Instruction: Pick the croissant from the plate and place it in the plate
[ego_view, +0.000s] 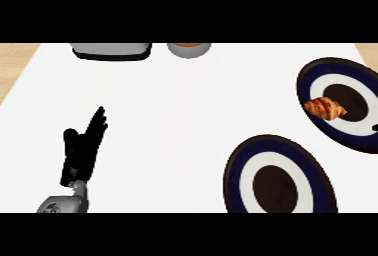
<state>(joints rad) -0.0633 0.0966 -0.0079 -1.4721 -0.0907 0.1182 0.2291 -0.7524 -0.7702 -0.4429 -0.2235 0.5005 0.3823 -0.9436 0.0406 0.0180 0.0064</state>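
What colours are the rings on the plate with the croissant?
Dark navy blue and white rings with a dark centre on the plate, seen in the head view.

A golden-brown croissant (325, 108) lies on the far dark-rimmed plate (316, 75); the near plate (244, 155) is bare.

Broad bare stretch of white countertop (192, 110) across the middle of the frame, open from centre left to centre right. Obstacles: grey box-shaped appliance with black base (112, 50) and round grey cup (189, 49) at the upper edge; dark blue and white ringed plate (341, 102) at upper right, bearing a golden-brown croissant (325, 107); second ringed plate (280, 177) at lower right; open black left hand (83, 147) resting at lower left
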